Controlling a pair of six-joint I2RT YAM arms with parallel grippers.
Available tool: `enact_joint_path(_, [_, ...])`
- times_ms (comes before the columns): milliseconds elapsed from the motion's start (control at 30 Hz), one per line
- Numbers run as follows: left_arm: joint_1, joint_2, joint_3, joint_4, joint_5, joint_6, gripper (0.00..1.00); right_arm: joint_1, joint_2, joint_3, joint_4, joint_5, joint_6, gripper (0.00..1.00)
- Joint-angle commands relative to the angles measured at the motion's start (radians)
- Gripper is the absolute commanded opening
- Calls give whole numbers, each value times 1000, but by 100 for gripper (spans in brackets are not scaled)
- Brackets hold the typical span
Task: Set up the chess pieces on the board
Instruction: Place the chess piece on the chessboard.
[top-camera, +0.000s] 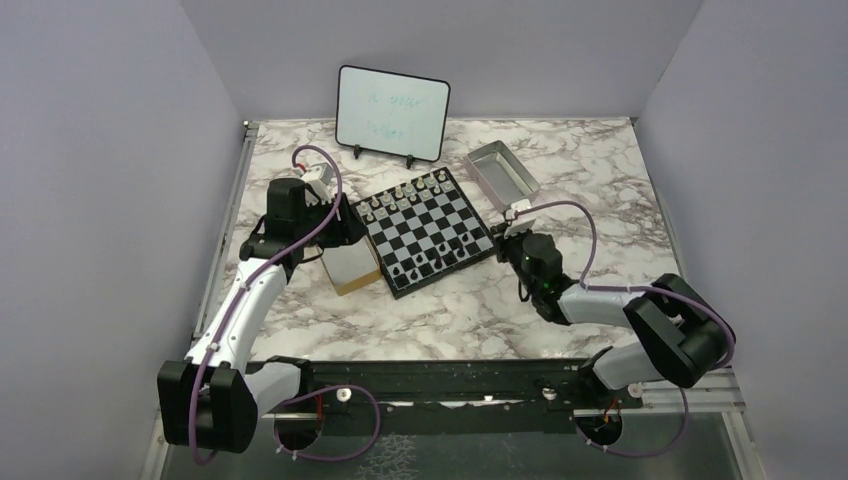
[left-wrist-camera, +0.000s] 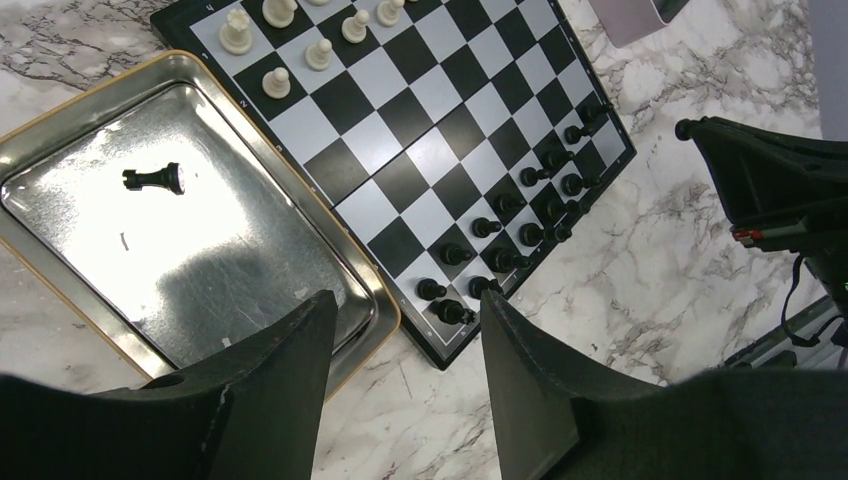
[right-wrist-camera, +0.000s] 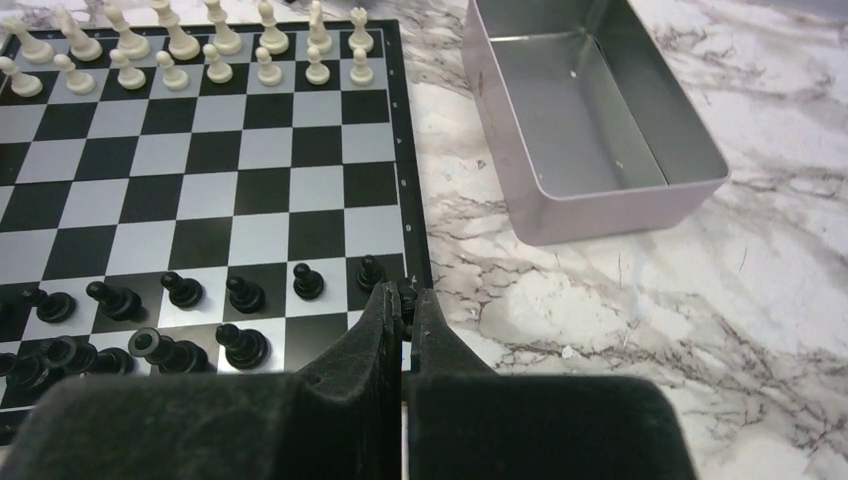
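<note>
Writing on the white dry-erase board (top-camera: 392, 112), upper centre, is too faint to read. The right gripper (right-wrist-camera: 403, 300) hides some tiny black chess figures (right-wrist-camera: 244, 294), lower left. They stand in two rows on the small black-rimmed checked chessboard (top-camera: 428, 232); one lies tipped in the shiny tan-edged tray (left-wrist-camera: 250, 270), left. A grey metal tin (right-wrist-camera: 600, 205) sits right. The left gripper (left-wrist-camera: 405, 305) has its jaws spread; the right's are pressed together at the chessboard's rim.

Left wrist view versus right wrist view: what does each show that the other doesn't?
Left wrist only: one black piece lying on its side in a shiny tan-rimmed tray, and the open left gripper. Right wrist only: the empty inside of the grey metal tray. Both: the board with black chess pieces along one side and white pieces opposite.
</note>
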Motion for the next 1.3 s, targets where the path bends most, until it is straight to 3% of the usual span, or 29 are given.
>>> enact_joint_path(0, [-4,-13,-6,22,23,20,57,-6,40,-50,155,53,122,3])
enact_joint_path(467, [-5,-2,-3,23,35,20,58,-6,206,-118,442,-4,126,5])
enact_joint_path(1267, [-11,9,-6,23,31,23,61,-6,366,-87,570,-65,134,8])
